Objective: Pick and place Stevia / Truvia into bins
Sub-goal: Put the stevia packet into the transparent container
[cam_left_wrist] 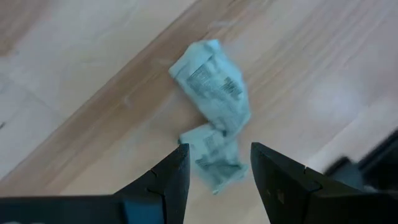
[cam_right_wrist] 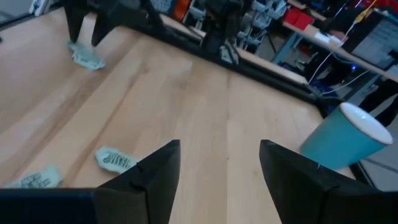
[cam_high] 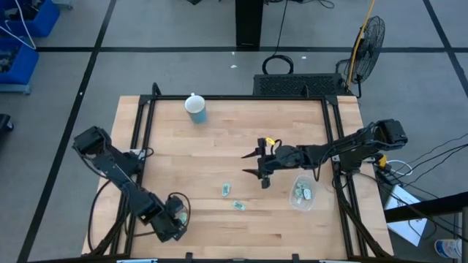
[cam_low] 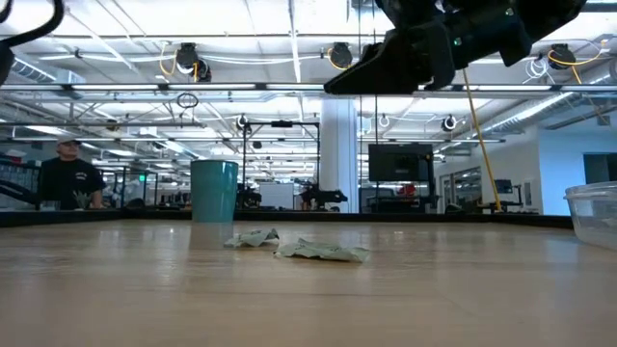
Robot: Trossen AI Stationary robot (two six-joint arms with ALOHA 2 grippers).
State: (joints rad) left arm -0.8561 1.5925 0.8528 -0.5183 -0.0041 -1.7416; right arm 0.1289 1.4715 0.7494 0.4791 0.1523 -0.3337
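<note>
left pincer point(cam_high: 178, 217): low at the near left corner of the desk point(cam_high: 219, 139), fingers point(cam_left_wrist: 163, 180) spread apart, straddling a crumpled sachet point(cam_left_wrist: 213, 112) that lies on the wood, nothing held
right pincer point(cam_high: 254, 163): mid-desk, raised, fingers apart, empty
loose sachets: two, point(cam_high: 227, 190) and point(cam_high: 239, 206), flat on desk between the pincers
clear cup point(cam_high: 303, 193): near right side, just beside right arm, sachets inside
blue cup point(cam_high: 195, 108): far edge, well apart
person point(cam_low: 69, 173): beyond the desk

we see the left gripper point(cam_high: 178, 216) low at the near left edge, fingers apart, and the right gripper point(cam_high: 256, 164) raised mid-table, fingers spread.
</note>
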